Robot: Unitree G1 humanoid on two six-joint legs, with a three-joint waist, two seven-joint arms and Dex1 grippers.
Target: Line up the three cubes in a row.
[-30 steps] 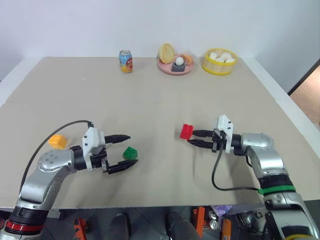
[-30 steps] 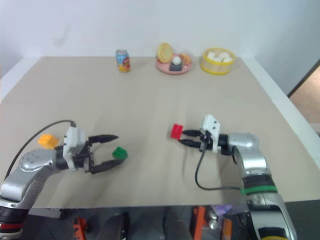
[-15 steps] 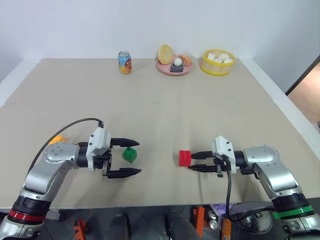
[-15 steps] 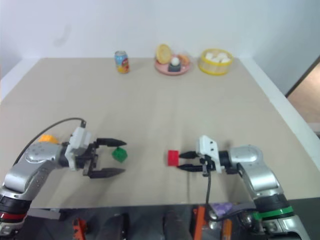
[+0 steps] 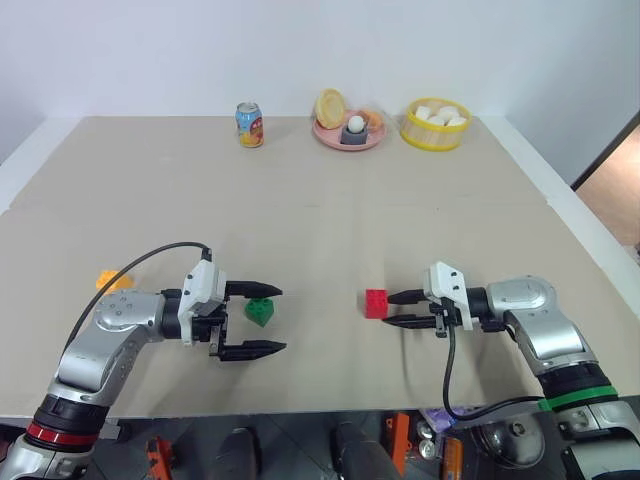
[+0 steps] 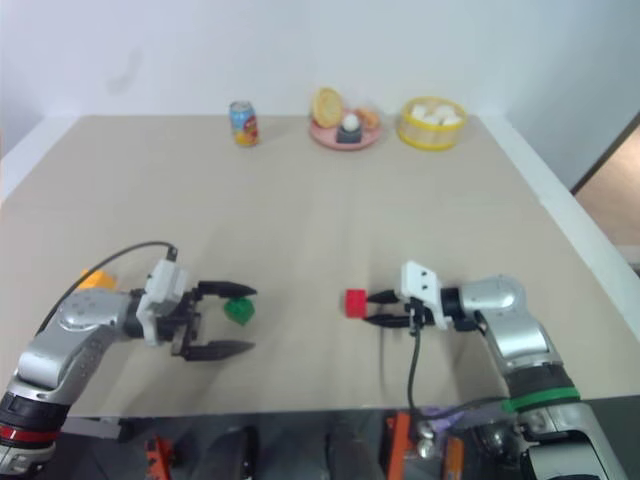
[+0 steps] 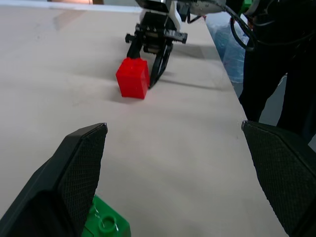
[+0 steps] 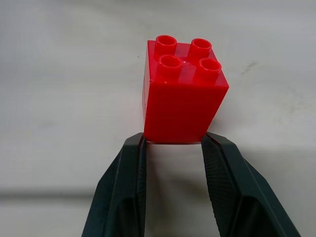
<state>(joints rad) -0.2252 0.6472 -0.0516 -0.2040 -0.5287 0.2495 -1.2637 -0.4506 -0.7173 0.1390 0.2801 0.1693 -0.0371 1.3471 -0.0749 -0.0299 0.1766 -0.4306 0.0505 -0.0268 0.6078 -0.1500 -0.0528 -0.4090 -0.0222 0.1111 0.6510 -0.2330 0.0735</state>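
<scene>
Right end effector (image 5: 398, 308) clamped on red cube (image 5: 376, 302), centre-right. Left end effector (image 5: 262, 320) spread wide around green cube (image 5: 259, 311), lower left; gripping nothing.

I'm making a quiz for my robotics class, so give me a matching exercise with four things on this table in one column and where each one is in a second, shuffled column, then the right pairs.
Things:
1. red cube
2. green cube
3. orange-yellow cube
4. soda can

Places:
A. at the far edge of the table, beside the pink plate
B. at the fingertips of the right gripper
C. behind the left arm, near the table's left side
D. between the wide-open jaws of the left gripper

Pairs: 1-B, 2-D, 3-C, 4-A
</scene>
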